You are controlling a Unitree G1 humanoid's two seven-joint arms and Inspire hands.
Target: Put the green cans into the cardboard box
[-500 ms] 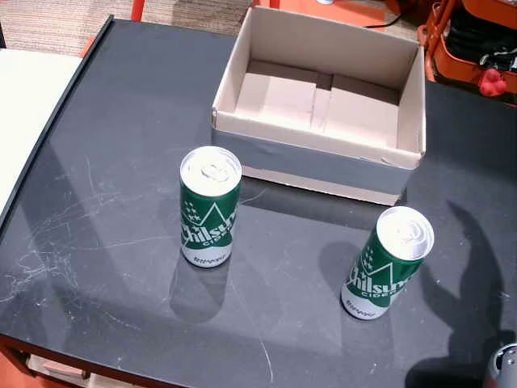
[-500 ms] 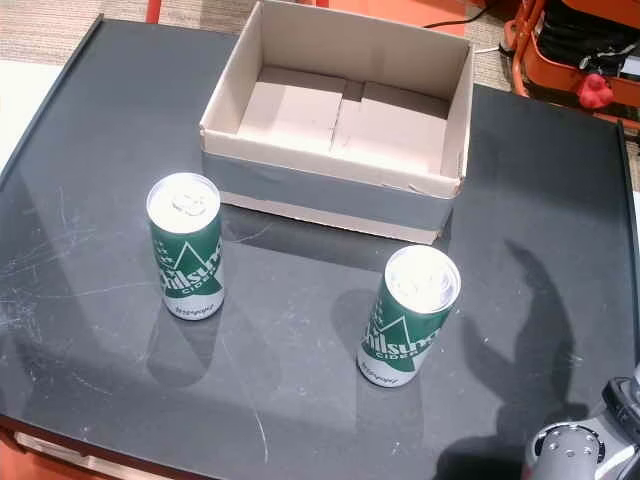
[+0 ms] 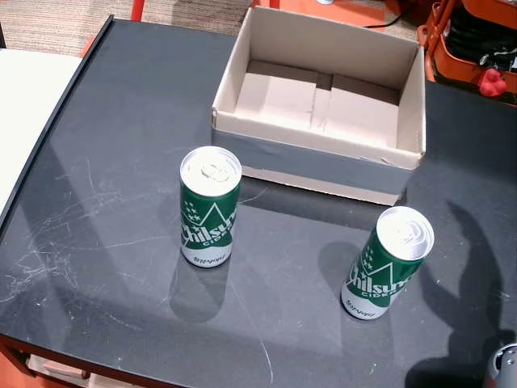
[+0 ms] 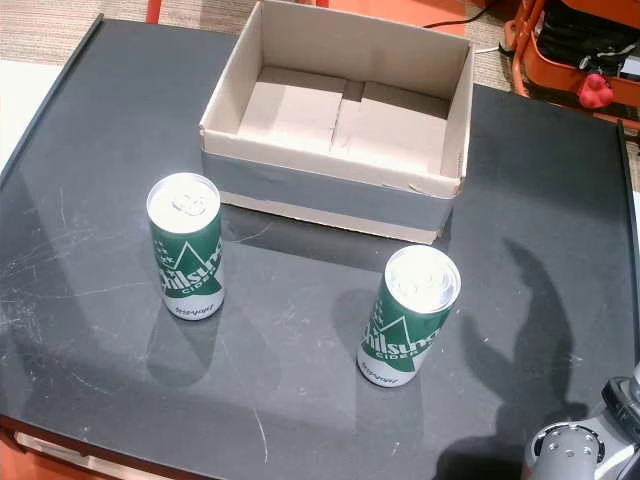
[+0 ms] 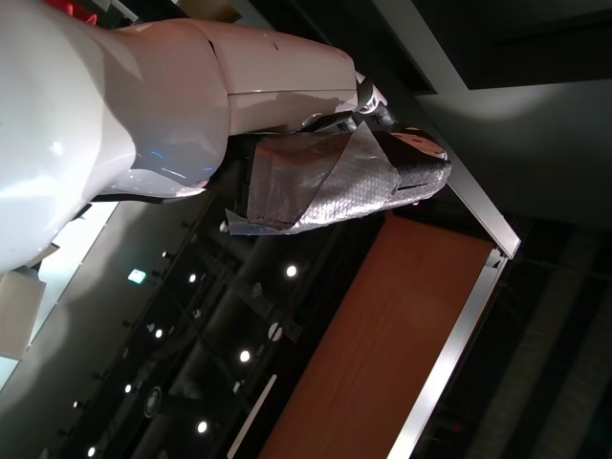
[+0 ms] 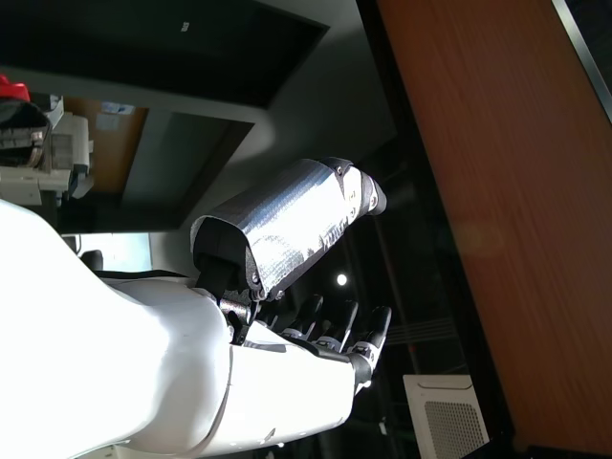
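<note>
Two cans: both green cans stood upright on the dark table (image 3: 97,162), outside the box, so no part of the task was done yet.
Near can: the can at the right (image 3: 389,262) stood closest to the right hand, ahead of it and slightly toward the robot's left, apart from it; I judged it the natural first pick.
Far can: the can at the left (image 3: 209,206) stood well off to the right hand's left, more in the left arm's reach.
Cardboard box: the cardboard box (image 3: 228,89) lay open and empty beyond both cans, farther from the hands, its open top ready for a drop from above.
Right hand: the right hand (image 6: 330,335) held nothing, fingers stretched out and apart in the wrist view; only a bit of the arm showed at the table's near corner in a head view (image 4: 568,452).
Left hand: the left hand (image 5: 378,172) touched nothing, raised away from the table; whether its fingers were spread or curled could not be told.
Change: against the earlier pictures, cans and box kept their places, and the right arm's edge sat where it was.
</note>
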